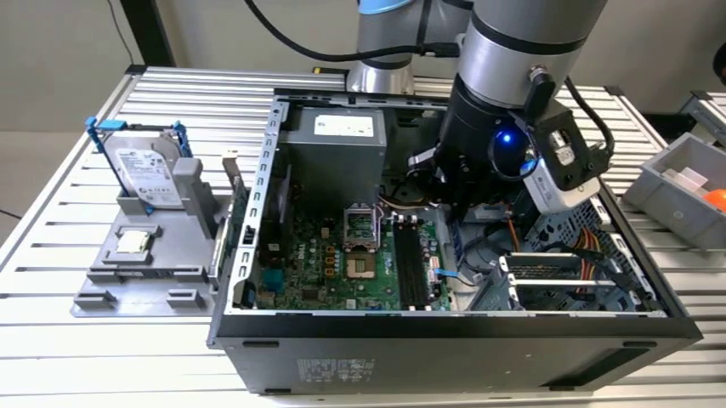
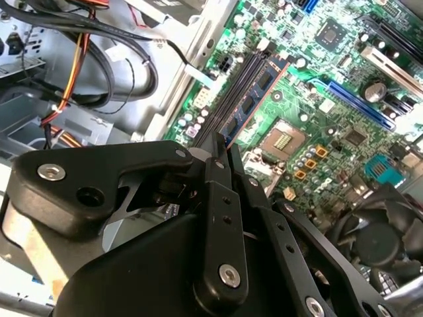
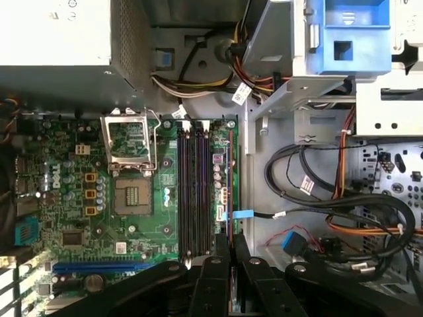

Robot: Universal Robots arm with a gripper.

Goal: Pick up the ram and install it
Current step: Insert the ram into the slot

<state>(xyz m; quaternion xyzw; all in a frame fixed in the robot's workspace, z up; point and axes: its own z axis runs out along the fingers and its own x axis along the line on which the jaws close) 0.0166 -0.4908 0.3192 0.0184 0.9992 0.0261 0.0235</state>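
Observation:
The ram (image 2: 256, 89) is a thin blue-green stick with black chips. It stands on edge over the motherboard, along the memory slots (image 3: 192, 191). In the first wrist view the ram (image 3: 230, 185) appears edge-on, just beside the two dark slots on the drive-bay side. My gripper (image 2: 225, 146) is shut on the near end of the stick, its black fingers (image 3: 218, 254) pressed to either side. The stick is not yet in a slot. In the exterior view my arm (image 1: 499, 110) reaches down into the open computer case (image 1: 454, 336) above the memory slots (image 1: 406, 265).
The processor socket (image 3: 132, 198) lies beside the slots, with the power supply (image 1: 335, 153) behind it. Bundled cables (image 3: 317, 178) and the drive cage (image 1: 567, 280) crowd the other side. Outside the case, a hard drive (image 1: 148, 174) and a small square chip (image 1: 134, 243) rest on a grey fixture (image 1: 97, 297).

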